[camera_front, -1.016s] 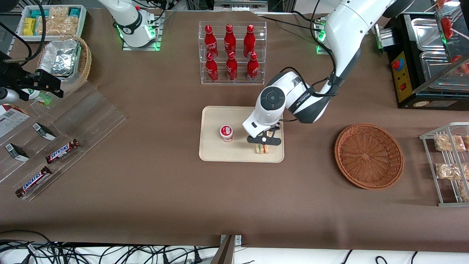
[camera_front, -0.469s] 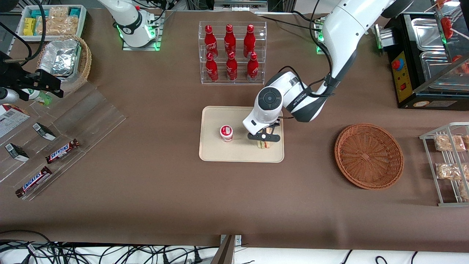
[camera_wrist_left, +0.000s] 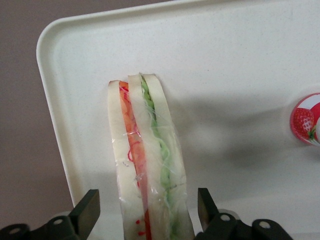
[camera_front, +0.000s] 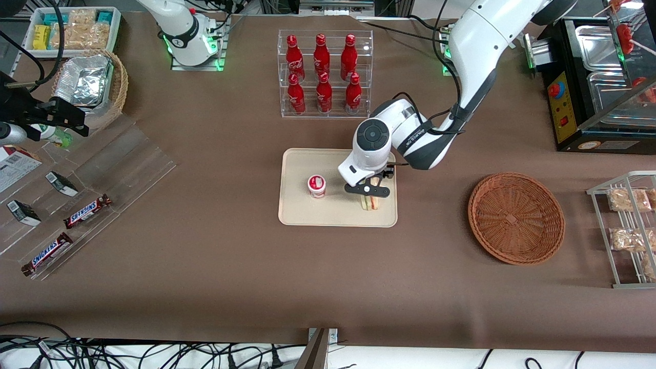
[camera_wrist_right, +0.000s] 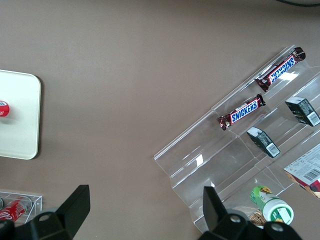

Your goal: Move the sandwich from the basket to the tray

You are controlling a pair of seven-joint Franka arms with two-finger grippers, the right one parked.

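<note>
Front view: gripper (camera_front: 370,195) low over tray (camera_front: 297,215), sandwich (camera_front: 371,203) standing on edge beneath it, centre frame; basket (camera_front: 515,218) bare, right of frame. Left wrist view: I see fingers (camera_wrist_left: 86,214) spread, gaps either side of sandwich (camera_wrist_left: 147,165) — nothing held, sandwich rests on tray (camera_wrist_left: 240,60).

Chocolate bars (camera_wrist_right: 240,111): each wrapper reads "SNICKERS" in blue letters; two of them lie on the clear stepped shelf (camera_wrist_right: 235,150), one at 1 o'clock from the other.
My gripper (camera_wrist_left: 145,220): no lettering that I can read.
Red bottles (camera_front: 321,72): white script, too small to read.
Cup lid (camera_wrist_left: 305,120): strawberry picture, no words legible.
</note>
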